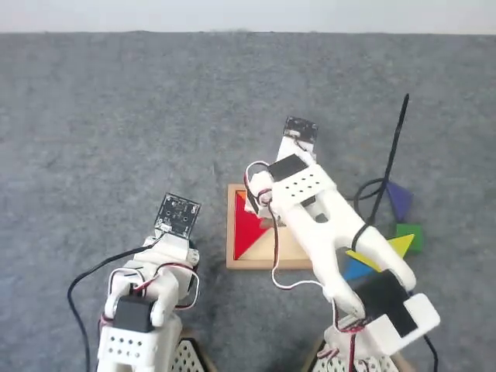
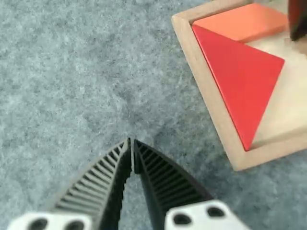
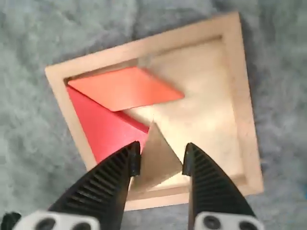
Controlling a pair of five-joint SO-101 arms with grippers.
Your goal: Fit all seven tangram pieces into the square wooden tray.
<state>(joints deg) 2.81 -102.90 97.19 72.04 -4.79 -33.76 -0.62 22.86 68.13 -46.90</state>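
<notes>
The square wooden tray (image 3: 242, 86) lies on grey carpet, with a red triangle (image 3: 103, 127) and an orange parallelogram (image 3: 125, 88) inside along one side. My right gripper (image 3: 160, 153) holds a small brown triangle over the tray's bare wood, just beside the red triangle. In the high view the right arm (image 1: 325, 217) covers much of the tray (image 1: 232, 232). My left gripper (image 2: 130, 142) is shut and empty over the carpet, a short way from the tray's rim (image 2: 201, 72). Loose purple (image 1: 399, 198), green (image 1: 411, 236), yellow (image 1: 384, 252) and blue (image 1: 358, 269) pieces lie right of the tray.
A black cable (image 1: 391, 155) runs across the carpet near the loose pieces. The left arm (image 1: 151, 287) sits at the front left. Open carpet stretches behind and to the left of the tray.
</notes>
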